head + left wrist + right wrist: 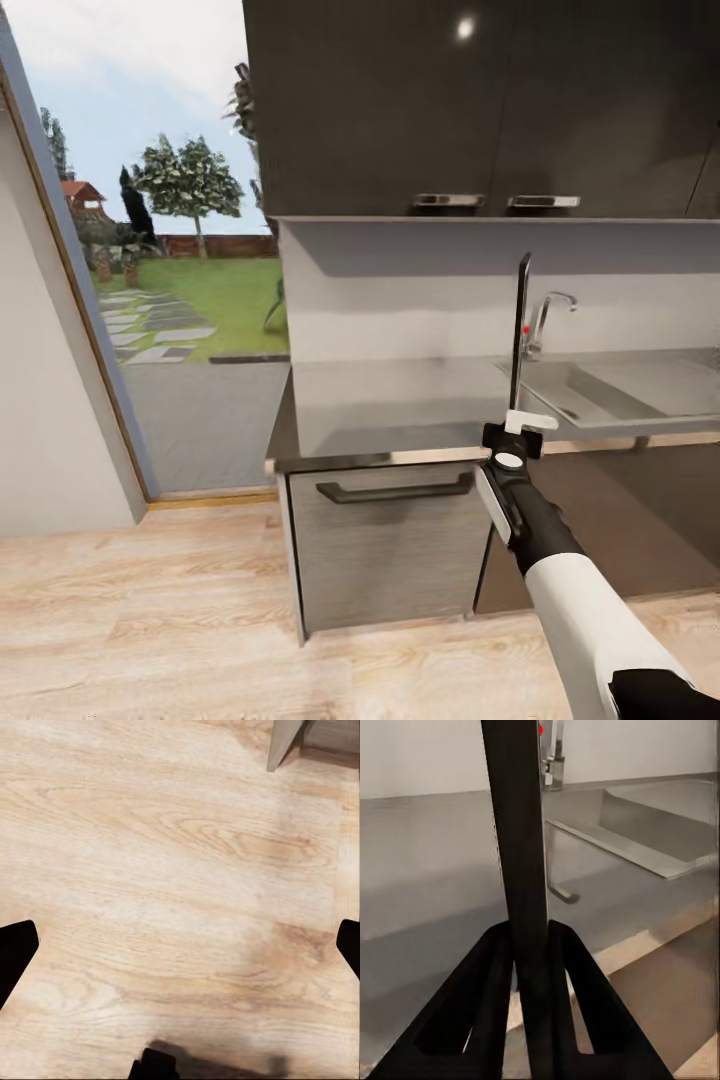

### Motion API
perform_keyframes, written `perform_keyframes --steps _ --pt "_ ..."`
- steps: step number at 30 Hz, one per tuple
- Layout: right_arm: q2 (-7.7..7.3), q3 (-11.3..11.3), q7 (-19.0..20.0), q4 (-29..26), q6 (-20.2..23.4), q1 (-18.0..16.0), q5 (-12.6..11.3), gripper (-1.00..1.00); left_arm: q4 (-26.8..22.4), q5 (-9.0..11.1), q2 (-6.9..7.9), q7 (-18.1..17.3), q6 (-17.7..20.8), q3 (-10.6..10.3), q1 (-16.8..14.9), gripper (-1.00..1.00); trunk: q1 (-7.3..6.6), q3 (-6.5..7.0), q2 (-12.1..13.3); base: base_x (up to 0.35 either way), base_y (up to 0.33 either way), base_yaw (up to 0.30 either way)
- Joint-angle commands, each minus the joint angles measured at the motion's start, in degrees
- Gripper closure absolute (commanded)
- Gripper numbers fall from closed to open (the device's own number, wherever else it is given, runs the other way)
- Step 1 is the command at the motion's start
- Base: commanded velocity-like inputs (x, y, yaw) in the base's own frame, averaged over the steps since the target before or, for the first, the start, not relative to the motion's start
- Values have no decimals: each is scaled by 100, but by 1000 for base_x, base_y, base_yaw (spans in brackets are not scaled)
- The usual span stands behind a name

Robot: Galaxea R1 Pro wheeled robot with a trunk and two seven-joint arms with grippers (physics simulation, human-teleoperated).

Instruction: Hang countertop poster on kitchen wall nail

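In the head view the poster [519, 335] stands upright and edge-on, so it reads as a thin dark strip; its picture side is hidden. My right gripper [519, 428] is shut on its lower edge, just in front of the steel countertop [400, 400] and left of the sink [620, 390] and tap [546, 312]. The right wrist view has the poster [517, 832] as a dark bar pinched between the two black fingers [484, 982]. My left gripper [180, 949] hangs open over the wooden floor, with nothing between its tips. I can make out a small red spot, perhaps the nail, against the pale wall behind the counter.
Dark upper cabinets [470, 100] hang over the countertop. A grey drawer front with a bar handle [395, 490] sits below it. At the left a tall glazed opening [180, 300] looks out on a garden. Light wooden floor [150, 620] lies in front, with a cabinet corner [281, 742] nearby.
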Motion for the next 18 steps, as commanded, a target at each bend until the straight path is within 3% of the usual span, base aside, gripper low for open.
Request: perform_keyframes --steps 1,18 --pt "1 7 -21 -8 33 -3 -9 100 -8 5 -4 -3 -1 12 1 -100 -3 -5 -4 -338 0 0" --pt "1 7 -21 -8 33 -3 -9 100 -8 5 -4 -3 -1 12 1 -100 -3 -5 -4 -338 0 0"
